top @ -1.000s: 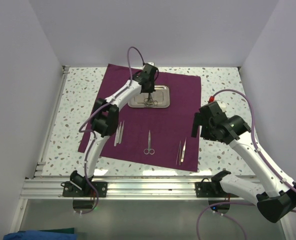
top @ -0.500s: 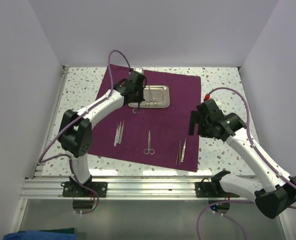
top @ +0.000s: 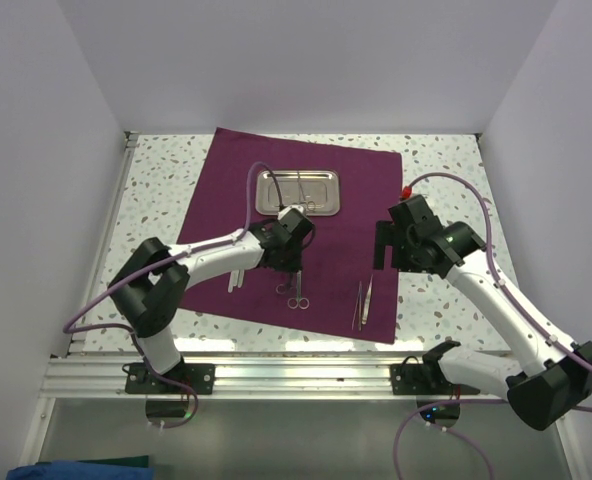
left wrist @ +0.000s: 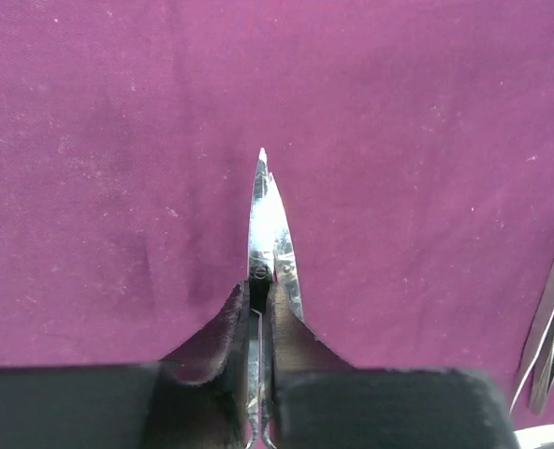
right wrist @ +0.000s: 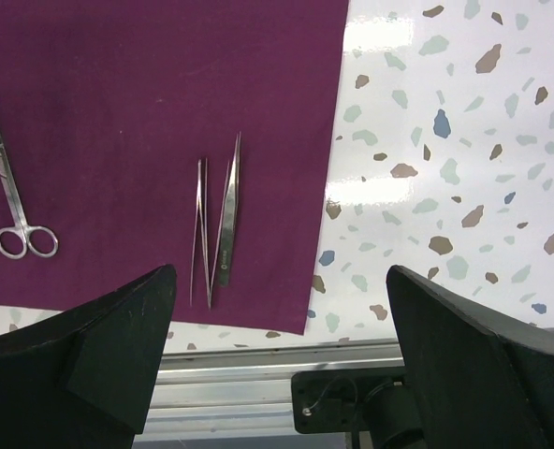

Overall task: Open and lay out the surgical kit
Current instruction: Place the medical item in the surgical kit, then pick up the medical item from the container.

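Note:
The dark purple cloth (top: 346, 200) lies spread flat on the table. The steel tray (top: 296, 193) sits on its far half with thin instruments in it. My left gripper (top: 284, 270) is shut on a pair of scissors (left wrist: 266, 220), blades pointing forward low over the cloth (left wrist: 118, 140). A second pair of scissors (top: 297, 290) lies just to its right and also shows in the right wrist view (right wrist: 6, 187). Tweezers lie on the left (top: 237, 273) and on the right (top: 362, 303), the right ones also in the right wrist view (right wrist: 217, 220). My right gripper (top: 384, 247) is open and empty above the cloth's right edge.
The speckled tabletop (top: 446, 170) shows around the cloth. A metal rail (top: 296, 375) runs along the near edge and also shows in the right wrist view (right wrist: 230, 374). White walls close in the left, back and right sides.
My left arm has swung from the tray back toward the near side, carrying the scissors down beside the pair lying on the cloth. The right gripper has shifted slightly.

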